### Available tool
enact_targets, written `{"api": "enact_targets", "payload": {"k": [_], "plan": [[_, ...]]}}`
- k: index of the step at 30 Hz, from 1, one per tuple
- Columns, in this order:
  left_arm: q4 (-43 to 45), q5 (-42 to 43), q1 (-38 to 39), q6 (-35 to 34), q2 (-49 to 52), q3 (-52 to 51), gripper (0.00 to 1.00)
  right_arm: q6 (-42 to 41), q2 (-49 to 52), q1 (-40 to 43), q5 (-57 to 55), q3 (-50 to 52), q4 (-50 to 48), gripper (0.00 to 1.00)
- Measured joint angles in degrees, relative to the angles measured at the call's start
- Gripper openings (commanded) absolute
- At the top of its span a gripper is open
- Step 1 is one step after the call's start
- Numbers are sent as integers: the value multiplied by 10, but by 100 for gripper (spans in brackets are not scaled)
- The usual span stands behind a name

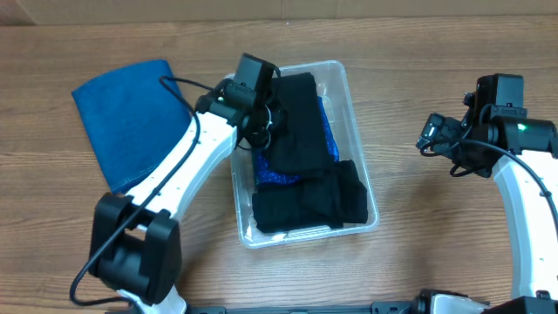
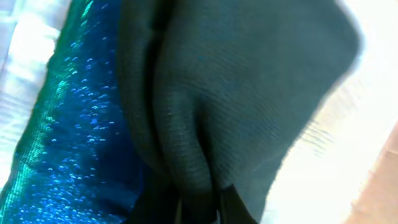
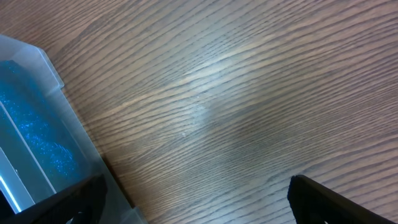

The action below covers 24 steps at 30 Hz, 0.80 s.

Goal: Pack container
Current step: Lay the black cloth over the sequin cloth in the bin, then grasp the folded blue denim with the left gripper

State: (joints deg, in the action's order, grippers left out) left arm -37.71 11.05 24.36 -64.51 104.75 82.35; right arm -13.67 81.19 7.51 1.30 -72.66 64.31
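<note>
The left tool (image 1: 267, 113) is down inside the container, and its wrist view shows the dark fingers (image 2: 235, 208) drawn close around a bunched fold of the black cloth (image 1: 301, 109), so it appears to have that cloth pinched. The step looks like laying this cloth into the bin. To do it well, the arm should lower the fold until it lies flat on what is under it, and let go only when the cloth's edges are inside the rim. It should then lift straight up so that nothing drags out. The blue sequined fabric (image 1: 326, 131) touching the cloth could snag and shift. The right tool (image 1: 433, 133) hangs over bare tabletop (image 1: 436, 235), well apart from the bin. Its fingers are spread wide and hold nothing, so it is free to steady the wall if needed.

The container (image 1: 359, 144) sits mid-tabletop, between the arms. It is clear plastic with rounded corners and a lipped rim, and is already well filled, with a second black bundle (image 1: 309, 205) at its near end. A blue towel (image 1: 131, 113) lies outside it, on the left.
</note>
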Motion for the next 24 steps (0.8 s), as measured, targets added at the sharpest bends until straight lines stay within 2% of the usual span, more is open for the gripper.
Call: {"api": "enact_targets", "payload": {"k": [1, 4, 6, 8, 11, 12, 13, 16, 18, 21, 24], "plan": [[3, -2, 0, 5, 6, 0, 66, 0, 0, 0, 0, 0, 0, 97], [11, 1, -5, 63, 6, 11, 66, 0, 0, 0, 0, 0, 0, 97], [-20, -9, -9, 110, -9, 31, 67, 0, 0, 0, 0, 0, 1, 97], [-67, -42, -10, 167, -45, 59, 78, 0, 0, 0, 0, 0, 0, 98], [-172, -207, -16, 227, -172, 124, 80, 0, 0, 0, 0, 0, -1, 98], [-191, -238, -25, 237, -202, 132, 85, 0, 0, 0, 0, 0, 0, 98], [-233, -280, -56, 254, -238, 141, 92, 0, 0, 0, 0, 0, -1, 98], [-289, -309, -175, 275, -243, 139, 100, 0, 0, 0, 0, 0, -1, 98], [-290, -282, -261, 294, -218, 125, 100, 0, 0, 0, 0, 0, -1, 98], [-272, -190, -430, 333, -150, 87, 100, 0, 0, 0, 0, 0, 0, 98], [-246, -103, -533, 387, -76, 79, 100, 0, 0, 0, 0, 0, 0, 98]]}}
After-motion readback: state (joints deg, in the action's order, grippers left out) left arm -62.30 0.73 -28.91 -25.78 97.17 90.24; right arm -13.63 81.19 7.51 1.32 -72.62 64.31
